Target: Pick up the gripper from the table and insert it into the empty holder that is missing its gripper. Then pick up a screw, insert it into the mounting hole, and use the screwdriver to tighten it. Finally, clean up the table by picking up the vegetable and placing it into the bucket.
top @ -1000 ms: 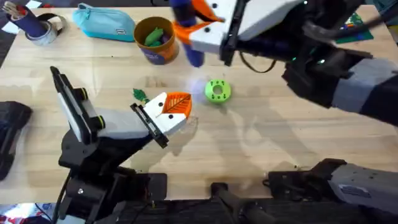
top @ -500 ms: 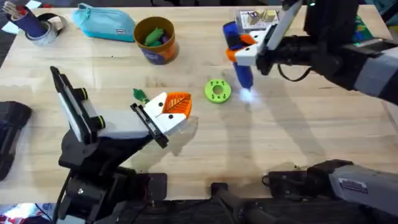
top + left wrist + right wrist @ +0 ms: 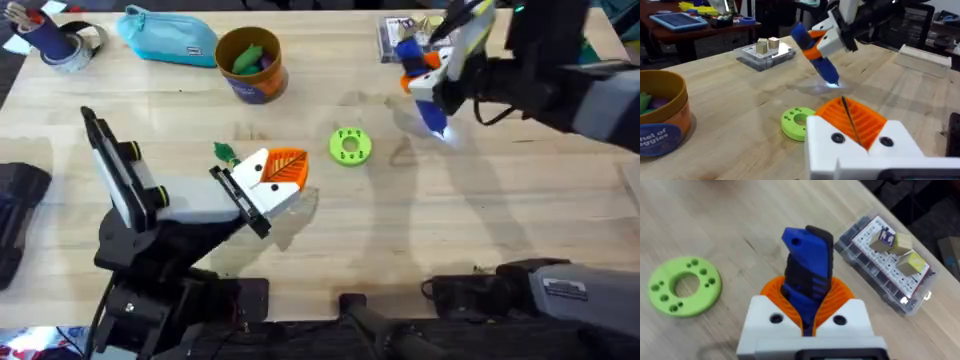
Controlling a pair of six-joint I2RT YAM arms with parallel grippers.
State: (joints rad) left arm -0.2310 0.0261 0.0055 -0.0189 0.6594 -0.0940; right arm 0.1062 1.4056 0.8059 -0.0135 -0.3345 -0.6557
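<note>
Pads (image 3: 837, 296) of the right gripper (image 3: 425, 78) are clamped on the screwdriver (image 3: 433, 113), gripping its blue handle about halfway along. The tool hangs tilted above the worktop (image 3: 480, 230), toward the far right corner, with its tip pointing down. A small bright patch of light lies on the wood just under the tip. Near it, closer to the far edge, lies a clear plastic box (image 3: 398, 32) with three small blocks on its lid.

The left gripper (image 3: 283, 170) sits low over the middle of the worktop. Its orange ribbed pads are pressed together (the left wrist view shows no more than a thin dark seam between them), and nothing is held in them. The vegetable (image 3: 224, 152) lies on the wood hidden beneath this gripper, only its green leaves showing on the far left side of the white body. A flat green disc (image 3: 350, 146) with holes lies on the gripper's right, between it and the hanging screwdriver.

The bucket (image 3: 250, 62) stands upright near the far edge, left of the middle, well apart from the vegetable. It already holds a green piece and something purple. A light blue pouch (image 3: 168, 36) lies just beside it on the left. In the far left corner sit a roll of tape (image 3: 82, 48) and a dark blue cup of thin sticks.
</note>
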